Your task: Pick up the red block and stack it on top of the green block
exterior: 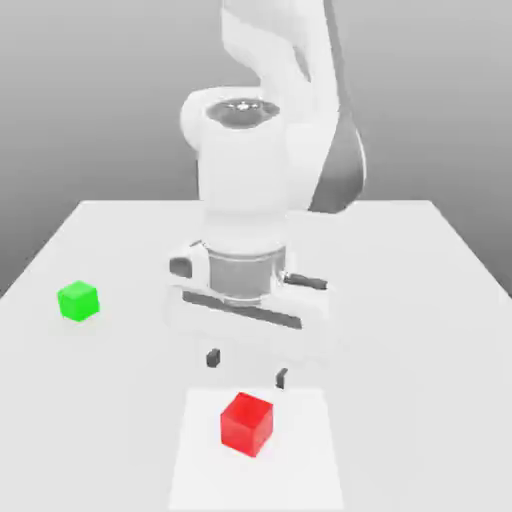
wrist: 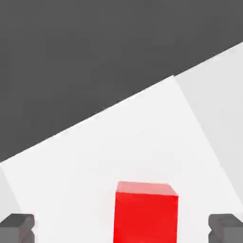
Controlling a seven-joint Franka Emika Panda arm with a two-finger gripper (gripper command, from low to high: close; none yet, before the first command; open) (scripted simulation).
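Observation:
The red block [exterior: 246, 423] rests on a brighter white patch near the table's front edge. My gripper [exterior: 247, 368] hovers just behind and above it, open, with nothing between its dark fingertips [exterior: 213, 357]. In the hand view the red block [wrist: 145, 213] stands between the two fingertips [wrist: 18, 228], which are wide apart and clear of it. The green block [exterior: 78, 300] sits alone on the table at the exterior view's left, far from the gripper.
The white table [exterior: 400, 300] spreads under the arm, with a brighter rectangular patch [exterior: 300, 470] at its front. In the hand view the table's edge [wrist: 95, 116] borders dark floor beyond.

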